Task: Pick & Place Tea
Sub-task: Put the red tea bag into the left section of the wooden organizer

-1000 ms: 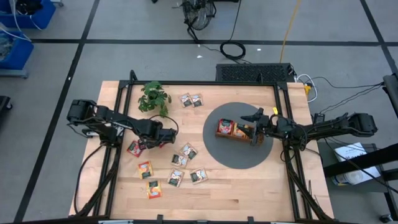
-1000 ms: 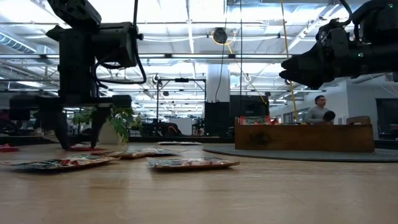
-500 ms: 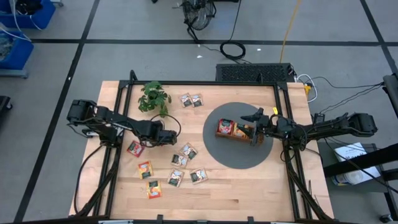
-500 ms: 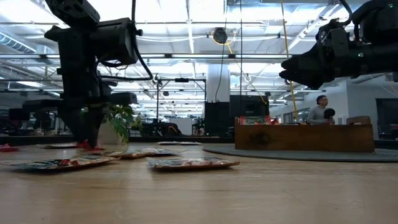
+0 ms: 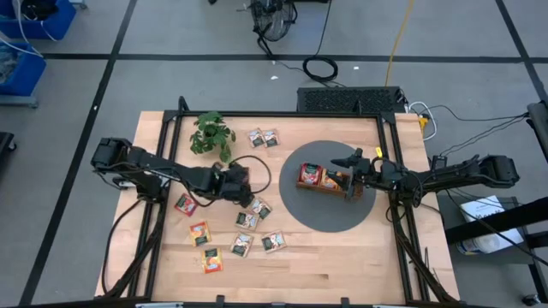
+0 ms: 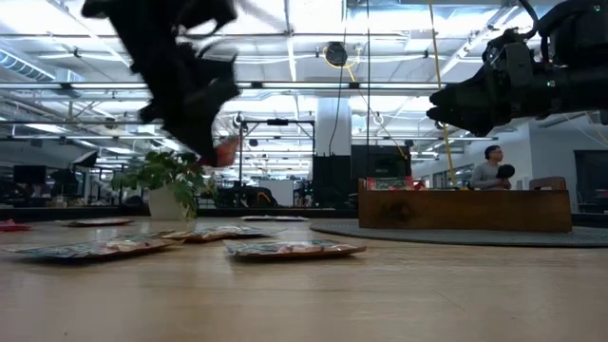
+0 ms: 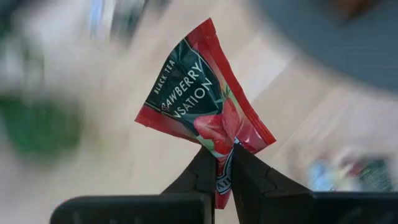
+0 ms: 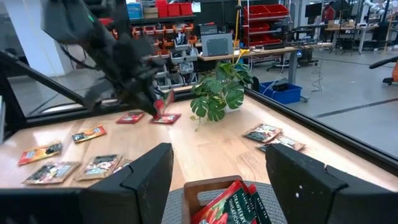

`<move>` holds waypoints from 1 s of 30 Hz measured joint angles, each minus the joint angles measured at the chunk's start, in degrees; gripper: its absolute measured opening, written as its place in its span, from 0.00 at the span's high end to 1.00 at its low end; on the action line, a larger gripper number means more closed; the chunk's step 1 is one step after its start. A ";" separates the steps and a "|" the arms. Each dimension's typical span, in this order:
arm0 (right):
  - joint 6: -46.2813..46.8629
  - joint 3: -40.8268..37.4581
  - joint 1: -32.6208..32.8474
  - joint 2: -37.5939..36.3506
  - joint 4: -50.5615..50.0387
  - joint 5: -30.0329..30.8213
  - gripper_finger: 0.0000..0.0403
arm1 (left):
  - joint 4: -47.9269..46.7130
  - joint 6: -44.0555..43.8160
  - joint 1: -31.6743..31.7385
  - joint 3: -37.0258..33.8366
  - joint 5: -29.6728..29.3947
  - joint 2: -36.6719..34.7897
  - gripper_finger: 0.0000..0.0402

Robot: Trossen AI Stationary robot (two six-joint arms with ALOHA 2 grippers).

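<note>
High view shows the wooden tabletop (image 5: 342, 265) with a dark round mat (image 5: 300, 210) on its right half, the wooden tray (image 5: 330, 181) standing on that mat, a leafy plant (image 5: 211, 134) near the far left, and loose tea sachets (image 5: 241, 245) scattered over the left half. The left claw (image 5: 242, 186) hangs above the sachets just left of the mat, its fingers pinched tight on the lower edge of a red strawberry black-tea sachet (image 7: 202, 99), which stands up clear of the wood (the left wrist view shows the grip plainly). The right claw (image 5: 349, 190) waits over the tray with its fingers spread wide and nothing in them; red sachets already stand in the tray's left compartment.

The step in hand looks like the carry to the tray. Since only a narrow edge is gripped, the sachet could swing or slip, so a smooth, unhurried sweep would serve best, kept high enough to clear the tray wall, ending above a compartment with room before letting go. The waiting arm sits right at the tray, so the approach should come from the left side.

A second ago the left claw was down at the tabletop farther left, half open around a red sachet; now it is shut, raised, and has shifted toward the mat.
</note>
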 joint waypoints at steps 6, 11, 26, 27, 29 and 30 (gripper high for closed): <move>3.64 0.00 0.02 0.47 3.20 -0.11 0.41 | 12.26 28.17 0.21 3.78 -10.55 0.10 0.93; 4.21 0.98 0.02 4.44 6.75 -0.47 0.41 | 24.56 47.37 3.04 3.87 -12.09 1.48 0.93; -2.10 11.45 -0.92 22.62 9.66 0.11 0.41 | 47.02 62.38 8.36 4.08 0.48 10.04 0.93; -2.08 11.59 -1.13 23.11 10.42 0.11 0.41 | 47.71 62.84 8.21 4.34 2.05 10.54 0.93; -1.79 11.79 -1.53 24.01 12.56 0.09 0.41 | 48.77 63.85 7.69 5.63 4.83 11.65 0.93; -1.75 11.82 -1.68 24.47 13.32 0.07 0.41 | 48.40 64.55 7.23 6.41 5.40 12.12 0.93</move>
